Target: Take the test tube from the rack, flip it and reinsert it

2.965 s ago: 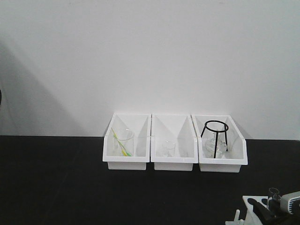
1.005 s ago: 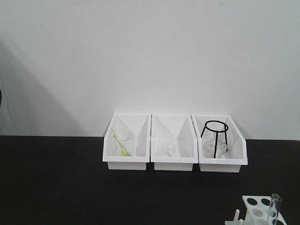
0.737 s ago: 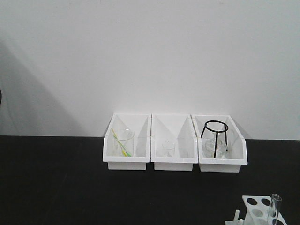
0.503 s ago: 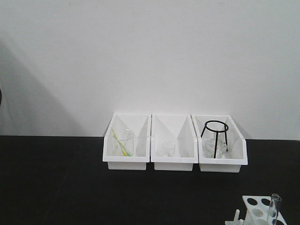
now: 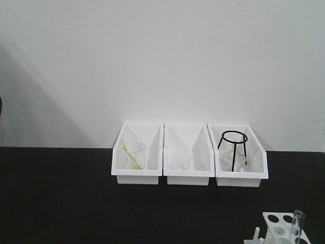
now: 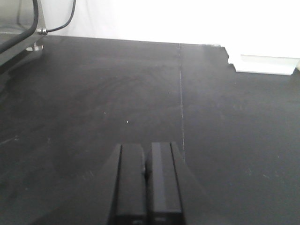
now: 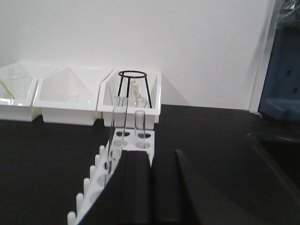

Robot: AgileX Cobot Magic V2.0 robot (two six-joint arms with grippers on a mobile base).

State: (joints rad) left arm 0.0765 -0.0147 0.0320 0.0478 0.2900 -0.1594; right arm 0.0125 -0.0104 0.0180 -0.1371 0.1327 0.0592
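From my front camera the rack [image 5: 281, 227] sits at the bottom right corner of the black bench [image 5: 76, 203], partly cut off by the frame edge, and the test tube [image 5: 296, 227] stands in it close to upright, open rim up. On the right wrist cam I get a better look: the tube [image 7: 117, 131] leans slightly and goes down into one of the rack's [image 7: 117, 159] holes, with a shorter clear tube [image 7: 139, 127] standing in a hole just beside it. A row of short pegs runs along the rack's left edge in that view.

Right hand [image 7: 150, 187] is just in front of the rack, not touching any glass, and its two dark fingers look pressed together with nothing between them. Left hand [image 6: 146, 185] hangs over a bare stretch of bench well away from everything, fingers closed together too, holding nothing.

Along the back by the white wall are three white bins [image 5: 189, 155] side by side. Left one has a glass beaker [image 5: 133, 154] with a yellow-green stick in it, middle one a small beaker [image 5: 182, 161], right one a black wire tripod stand [image 5: 233, 150] with some glassware under it that I can't make out clearly.
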